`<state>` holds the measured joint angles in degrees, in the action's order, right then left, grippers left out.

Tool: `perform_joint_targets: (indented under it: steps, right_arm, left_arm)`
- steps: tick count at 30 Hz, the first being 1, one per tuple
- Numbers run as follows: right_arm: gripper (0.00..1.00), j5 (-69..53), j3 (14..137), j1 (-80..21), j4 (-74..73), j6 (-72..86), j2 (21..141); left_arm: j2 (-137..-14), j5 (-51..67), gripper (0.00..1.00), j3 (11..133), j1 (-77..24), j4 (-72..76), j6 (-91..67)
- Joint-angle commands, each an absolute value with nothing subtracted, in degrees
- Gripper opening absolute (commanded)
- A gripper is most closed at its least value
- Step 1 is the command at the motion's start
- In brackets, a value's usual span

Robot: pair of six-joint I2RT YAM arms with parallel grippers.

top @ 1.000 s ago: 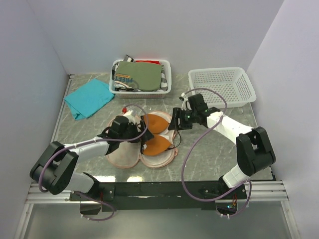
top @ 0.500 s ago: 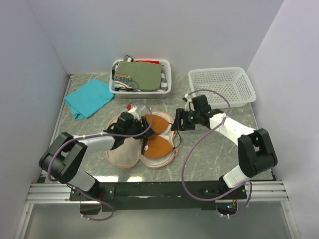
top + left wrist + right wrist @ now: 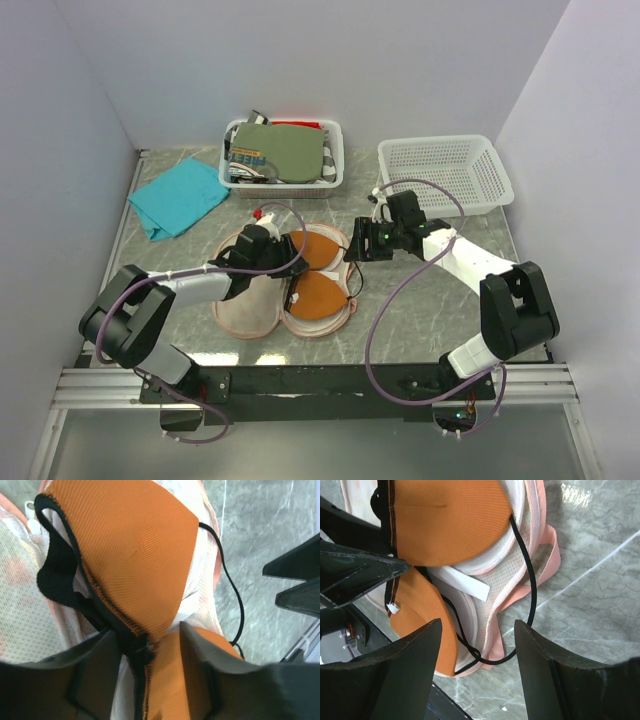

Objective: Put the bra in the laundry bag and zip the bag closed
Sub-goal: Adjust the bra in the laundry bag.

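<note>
- Shifted since a second ago: the left claw (image 3: 285, 256) has moved farther from the arm bases, onto the middle of the bra (image 3: 316, 247); the right claw (image 3: 352, 250) has barely moved.
- Bra: rust-orange, two cups, lying in the right half of the open laundry bag (image 3: 243, 312) near the centre of the desk (image 3: 430, 300).
- Left claw: fingers partly spread, straddling the dark seam between the two cups; not pinched together.
- Right claw: fingers wide apart, poised above the bag's right rim and a thin dark strap (image 3: 532, 580) looping out over it; nothing gripped.
- Laundry bag: pinkish, unzipped, both halves flat on the desk.
- Behind, at the far side of the desk: teal cloth (image 3: 180, 195), bin (image 3: 334, 150) of folded clothes, white mesh basket (image 3: 445, 170).
</note>
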<state>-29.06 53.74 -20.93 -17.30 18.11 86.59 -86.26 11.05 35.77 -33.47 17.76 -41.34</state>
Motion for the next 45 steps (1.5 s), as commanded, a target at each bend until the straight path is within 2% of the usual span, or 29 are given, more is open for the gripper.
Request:
perform_joint_targets:
  steps: [1, 2, 3, 4, 6, 9, 19, 20, 22, 23, 25, 32, 45]
  right_arm:
    - [0.67, -29.8, 53.2, -20.4, -16.7, 17.0, 83.4]
    - [0.67, -29.8, 53.2, -20.5, -16.8, 17.0, 83.4]
    - [0.67, -29.9, 53.2, -20.4, -17.0, 16.8, 83.3]
    - [0.67, -30.0, 53.2, -20.4, -17.0, 16.7, 83.2]
    - [0.67, -30.0, 53.2, -20.4, -17.1, 16.7, 83.3]
    - [0.67, -30.3, 53.2, -20.4, -17.2, 16.6, 83.3]
    - [0.68, -29.8, 53.3, -20.5, -18.0, 15.9, 82.8]
    - [0.68, -29.9, 53.3, -20.4, -18.2, 15.9, 82.7]
    - [0.68, -29.9, 53.2, -20.4, -18.1, 15.8, 82.5]
    - [0.68, -29.9, 53.1, -20.4, -18.1, 15.9, 82.4]
    - [0.68, -29.9, 52.9, -20.5, -18.0, 15.9, 82.3]
    - [0.68, -30.0, 52.4, -20.4, -18.0, 16.1, 80.9]
    - [0.68, -29.1, 51.5, -20.4, -18.4, 16.8, 77.4]
  left_arm:
    - [-85.9, 9.1, 0.59, 38.2, -33.8, 18.5, -42.1]
    - [-86.0, 8.5, 0.61, 38.2, -33.7, 18.6, -42.2]
    - [-86.0, 8.1, 0.71, 38.2, -33.7, 18.6, -42.4]
    - [-86.0, 7.6, 0.73, 38.3, -33.7, 18.6, -42.8]
    - [-86.7, 6.5, 0.76, 38.8, -33.7, 18.5, -43.0]
    - [-88.1, 5.4, 0.74, 39.9, -33.7, 17.8, -43.3]
    - [-94.0, 3.2, 0.49, 44.0, -33.7, 17.1, -44.0]
    - [-94.1, 3.2, 0.41, 44.2, -33.8, 16.9, -44.0]
    - [-94.4, 3.2, 0.34, 44.2, -33.8, 17.0, -44.2]
    - [-94.3, 3.3, 0.27, 44.0, -33.7, 17.1, -44.4]
    - [-94.0, 3.7, 0.21, 43.9, -33.8, 17.4, -44.6]
    - [-89.1, 5.6, 0.15, 42.7, -33.7, 16.0, -44.4]
    - [-68.8, 6.9, 0.11, 40.8, -33.8, 7.4, -43.6]
